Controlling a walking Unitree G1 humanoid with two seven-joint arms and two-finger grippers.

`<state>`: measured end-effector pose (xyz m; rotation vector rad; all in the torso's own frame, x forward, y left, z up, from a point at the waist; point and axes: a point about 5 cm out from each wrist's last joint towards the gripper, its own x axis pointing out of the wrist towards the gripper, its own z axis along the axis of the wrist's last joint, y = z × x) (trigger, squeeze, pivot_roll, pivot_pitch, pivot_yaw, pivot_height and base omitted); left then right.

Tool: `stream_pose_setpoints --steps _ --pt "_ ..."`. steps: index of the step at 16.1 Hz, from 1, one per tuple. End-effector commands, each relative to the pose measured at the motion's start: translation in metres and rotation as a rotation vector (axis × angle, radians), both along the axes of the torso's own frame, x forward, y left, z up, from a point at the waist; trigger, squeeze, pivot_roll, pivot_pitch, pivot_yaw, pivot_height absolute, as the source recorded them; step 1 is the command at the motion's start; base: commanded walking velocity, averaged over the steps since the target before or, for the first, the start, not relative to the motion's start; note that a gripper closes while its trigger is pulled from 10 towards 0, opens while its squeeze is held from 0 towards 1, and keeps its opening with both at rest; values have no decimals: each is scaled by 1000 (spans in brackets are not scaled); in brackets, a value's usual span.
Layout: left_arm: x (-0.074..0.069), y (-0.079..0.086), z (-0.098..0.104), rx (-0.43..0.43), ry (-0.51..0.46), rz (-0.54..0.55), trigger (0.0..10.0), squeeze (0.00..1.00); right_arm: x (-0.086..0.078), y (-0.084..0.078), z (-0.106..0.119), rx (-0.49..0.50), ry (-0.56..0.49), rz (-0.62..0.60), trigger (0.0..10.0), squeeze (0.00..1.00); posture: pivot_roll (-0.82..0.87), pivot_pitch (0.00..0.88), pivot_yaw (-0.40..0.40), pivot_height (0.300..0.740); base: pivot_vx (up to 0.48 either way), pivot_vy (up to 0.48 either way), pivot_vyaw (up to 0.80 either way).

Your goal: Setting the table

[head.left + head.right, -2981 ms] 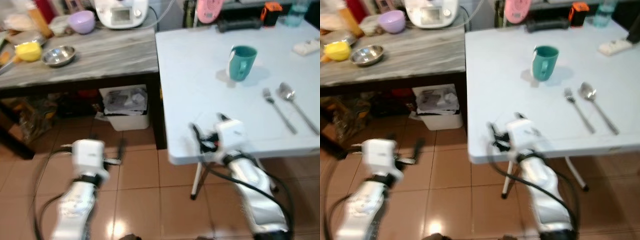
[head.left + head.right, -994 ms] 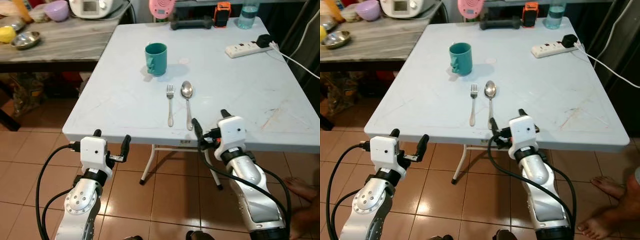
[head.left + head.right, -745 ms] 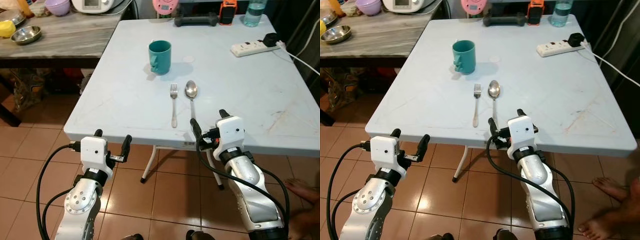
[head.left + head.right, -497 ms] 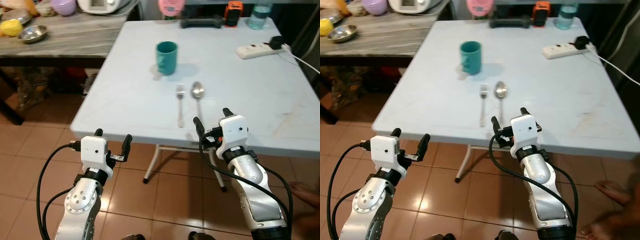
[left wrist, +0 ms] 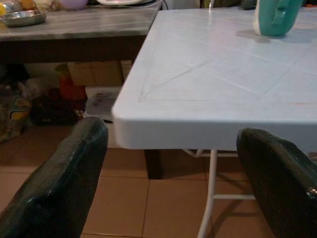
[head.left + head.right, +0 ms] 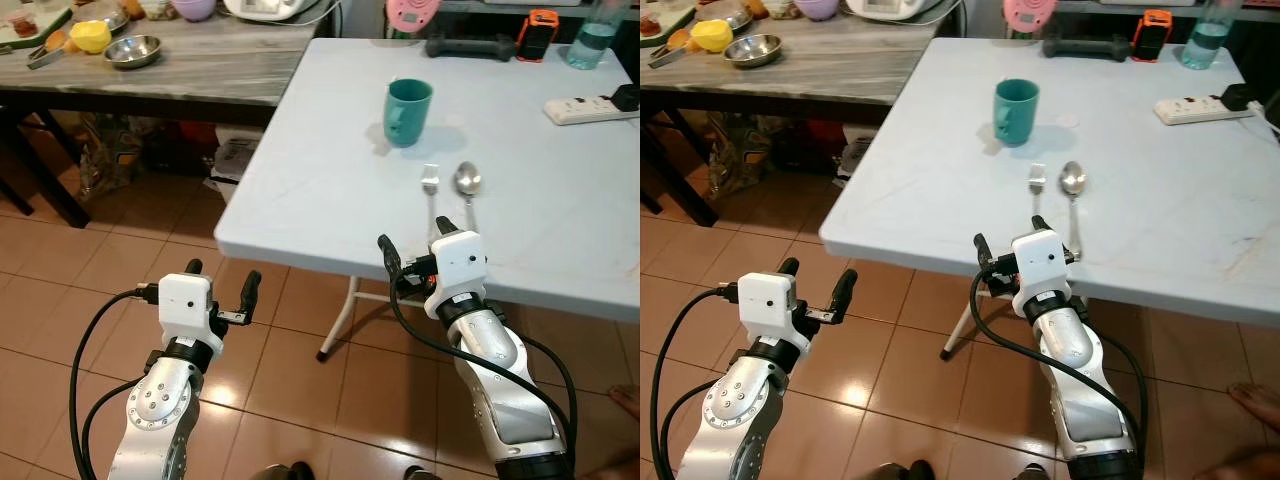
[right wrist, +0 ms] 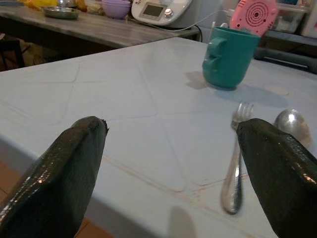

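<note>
A teal mug (image 6: pixel 408 111) stands on the white folding table (image 6: pixel 320 190). Nearer the front edge, a fork (image 6: pixel 431 195) and a spoon (image 6: pixel 467 190) lie side by side. My right gripper (image 6: pixel 413 240) is open at the table's front edge, just short of the fork handle; its wrist view looks across the top at the mug (image 7: pixel 229 57), fork (image 7: pixel 234 163) and spoon (image 7: pixel 292 126). My left gripper (image 6: pixel 222 285) is open and empty, just above table height over the floor, left of the table corner (image 5: pixel 129 124).
A grey wooden side table (image 6: pixel 200 75) on the left holds a steel bowl (image 6: pixel 132 50) and a yellow object (image 6: pixel 90 36). A bin (image 6: pixel 235 160) sits beneath it. A power strip (image 6: pixel 590 108), bottle (image 6: pixel 590 35) and dumbbell (image 6: pixel 470 46) line the far edge. A person's foot (image 6: pixel 625 400) is at lower right.
The camera has swung left, so the white table sits further right in view and more of the side table shows. Both grippers stay open and have moved with the camera.
</note>
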<state>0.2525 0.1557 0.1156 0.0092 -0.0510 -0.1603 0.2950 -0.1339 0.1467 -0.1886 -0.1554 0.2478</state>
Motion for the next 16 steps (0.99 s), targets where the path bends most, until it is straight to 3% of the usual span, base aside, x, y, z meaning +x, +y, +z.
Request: stream_pose_setpoints --steps 1,9,13,16 --pt "-2 2 -4 8 19 7 10000 0 0 -1 -1 0 -1 -5 10000 0 -136 157 109 740 0 255 0" --pt "0 1 -1 11 7 -4 10000 0 -2 -2 -1 -2 0 -13 10000 0 -140 164 114 740 0 0 0" --pt "-1 -2 0 15 -4 -24 10000 0 -2 -2 -1 -4 -1 -12 10000 0 -139 163 115 740 0 0 -761" --pt "-3 -6 3 15 -18 -60 10000 0 -3 -1 -1 -5 -3 -10 10000 0 -140 167 118 740 0 0 -167"
